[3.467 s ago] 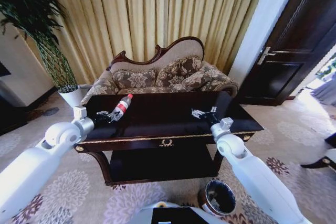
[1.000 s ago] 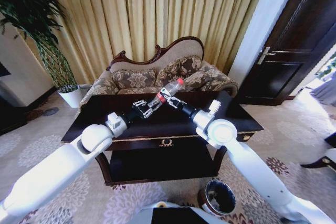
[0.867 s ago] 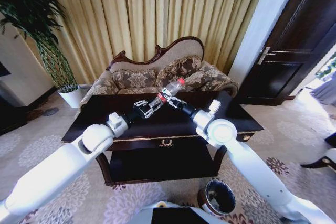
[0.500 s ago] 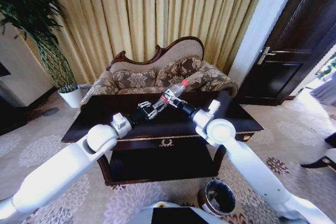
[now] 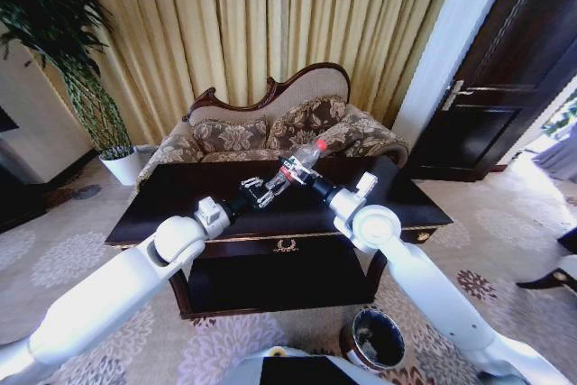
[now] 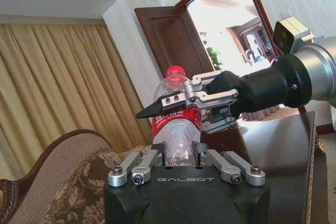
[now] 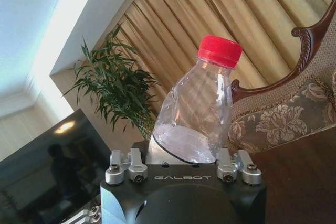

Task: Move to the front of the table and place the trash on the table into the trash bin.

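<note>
A clear plastic bottle [image 5: 298, 164] with a red cap and red-white label hangs tilted above the dark wooden table [image 5: 410, 209]. My left gripper [image 5: 264, 188] is shut on its lower end, and my right gripper [image 5: 296, 174] is closing across its label. In the left wrist view the bottle [image 6: 176, 132] rises from my left gripper [image 6: 181, 153], with the right gripper [image 6: 173, 109] closing around the label. The right wrist view has the bottle's upper part [image 7: 202, 114] standing between the right gripper [image 7: 184, 156] fingers. The round dark-brown trash bin [image 5: 374, 338] stands on the carpet, in front of the table's right side.
A patterned sofa [image 5: 279, 128] sits right behind the table, against gold curtains. A potted plant [image 5: 122, 164] stands at the back left and a dark door [image 5: 505, 87] at the right. Open carpet lies in front of the table around the bin.
The left gripper lifted the bottle from the table's left part to mid-table, where the right gripper is closing on it. Over the last second both grippers and the bottle drifted slightly right.
</note>
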{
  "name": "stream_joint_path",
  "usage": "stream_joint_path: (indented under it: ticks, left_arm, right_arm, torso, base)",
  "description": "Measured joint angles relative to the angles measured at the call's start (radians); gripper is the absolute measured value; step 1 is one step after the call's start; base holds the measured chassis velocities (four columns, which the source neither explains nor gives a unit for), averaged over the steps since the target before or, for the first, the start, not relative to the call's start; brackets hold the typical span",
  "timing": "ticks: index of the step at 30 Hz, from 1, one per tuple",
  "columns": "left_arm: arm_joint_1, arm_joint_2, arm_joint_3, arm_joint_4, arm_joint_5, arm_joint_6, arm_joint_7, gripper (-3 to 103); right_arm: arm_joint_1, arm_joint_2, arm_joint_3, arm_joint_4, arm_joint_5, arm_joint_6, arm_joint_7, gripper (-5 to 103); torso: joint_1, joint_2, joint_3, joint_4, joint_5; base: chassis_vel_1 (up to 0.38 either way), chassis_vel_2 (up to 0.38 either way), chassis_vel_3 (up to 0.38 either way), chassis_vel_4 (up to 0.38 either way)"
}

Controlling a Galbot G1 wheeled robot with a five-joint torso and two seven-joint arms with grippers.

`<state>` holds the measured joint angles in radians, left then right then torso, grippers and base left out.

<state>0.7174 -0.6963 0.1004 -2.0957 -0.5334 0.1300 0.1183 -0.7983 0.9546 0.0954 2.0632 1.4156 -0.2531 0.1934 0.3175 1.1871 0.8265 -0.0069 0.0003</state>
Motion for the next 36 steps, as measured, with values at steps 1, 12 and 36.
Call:
stream_joint_path:
  ticks: [1, 12, 36]
  left_arm:
    - [0.0, 0.0, 0.0, 0.0, 0.0, 0.0, 0.0, 26]
    - [0.022, 0.006, -0.019, -0.005, -0.012, 0.01, -0.005, 54]
    - [0.324, 0.069, -0.467, -0.011, -0.174, 0.073, -0.051, 100]
  right_arm:
    - [0.0, 0.0, 0.0, 0.0, 0.0, 0.0, 0.0, 54]
    - [-0.005, 0.0, 0.008, -0.019, -0.041, 0.034, -0.081, 32]
    - [-0.003, -0.035, 0.078, -0.168, -0.255, 0.141, -0.139, 24]
  torso:
    - [0.0, 0.0, 0.0, 0.0, 0.0]
    - [0.0, 0.0, 0.0, 0.0, 0.0]
    - [0.0, 0.0, 0.0, 0.0003, -0.0001]
  base:
    - [0.0, 0.0, 0.0, 0.0]
    - [0.0, 0.0, 0.0, 0.0]
    - [0.0, 0.0, 0.0, 0.0]
